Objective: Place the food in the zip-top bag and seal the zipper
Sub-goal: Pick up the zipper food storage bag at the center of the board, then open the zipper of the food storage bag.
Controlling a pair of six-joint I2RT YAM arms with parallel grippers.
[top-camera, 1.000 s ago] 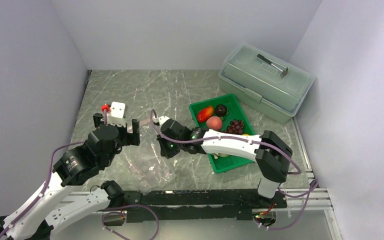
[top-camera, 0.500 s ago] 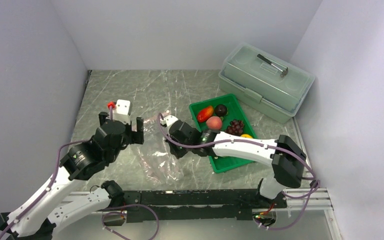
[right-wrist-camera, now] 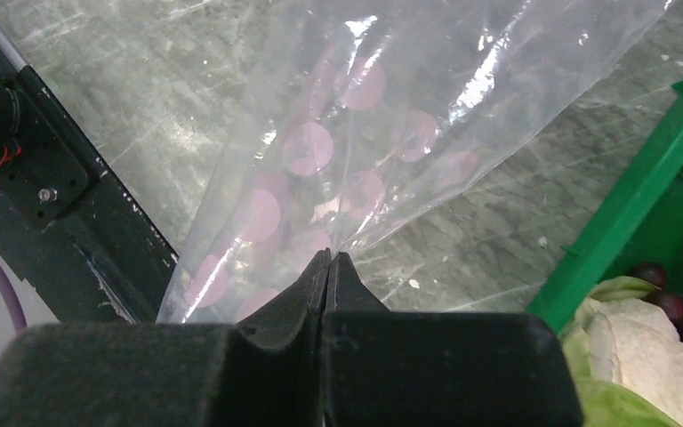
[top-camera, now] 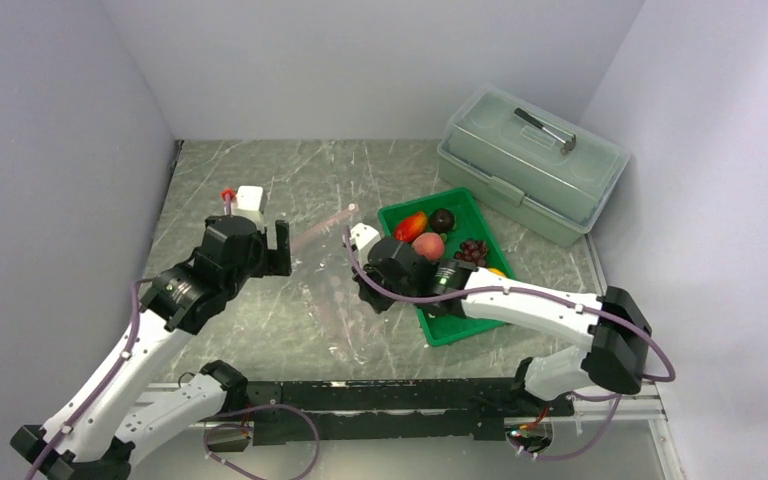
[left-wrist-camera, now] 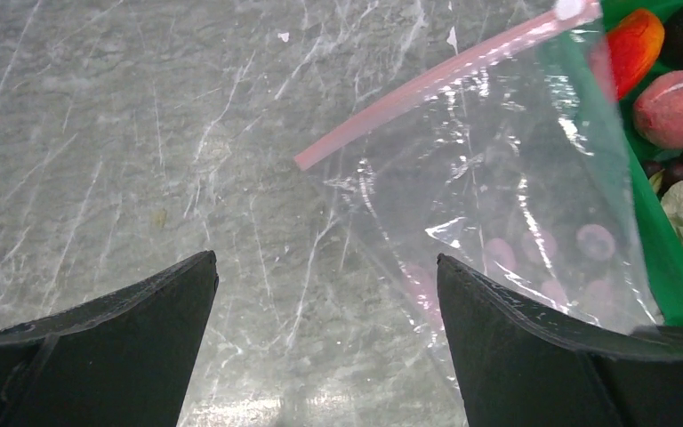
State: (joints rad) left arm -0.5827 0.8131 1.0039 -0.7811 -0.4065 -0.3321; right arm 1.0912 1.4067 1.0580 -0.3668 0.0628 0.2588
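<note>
Black right end effector (right-wrist-camera: pixel 327 258), seemingly low

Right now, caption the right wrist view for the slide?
Right gripper shut on the clear zip-top bag, green tray alongside.

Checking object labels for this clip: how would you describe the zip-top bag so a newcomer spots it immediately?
Start at the green tray of toy food right of centre. Just left of it, the zip-top bag is pinched between the right fingers. It alone is clear crinkly plastic, with pink dots and a pinkish zipper strip.
</note>
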